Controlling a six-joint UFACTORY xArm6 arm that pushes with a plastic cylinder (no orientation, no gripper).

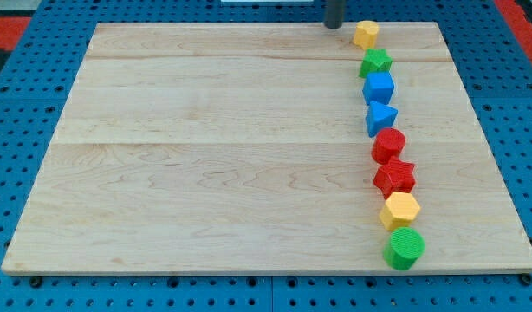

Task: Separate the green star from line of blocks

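— What's at the end of the arm, and is it holding anything?

— No jaws on this rig, only a rod, so nothing is held. My tip (334, 26) sits at the board's (205, 156) top edge, just left of the yellow block (366, 34) and apart from it. It touches no block.

— Where's the green star?

— The green star (376, 61) is second from the top in a line down the view's right. It touches the yellow block above and the blue cube (379, 87) below. Under those come a blue triangle (380, 118), a red block (389, 145), a red star (394, 177), a yellow hexagon (399, 210) and a green cylinder (405, 249).

— Room to move?

— Plenty to the view's left: bare wood all the way across. To the right of the star there's a narrower strip before the board's edge. The yellow block is right at the top edge, the cylinder near the bottom one.
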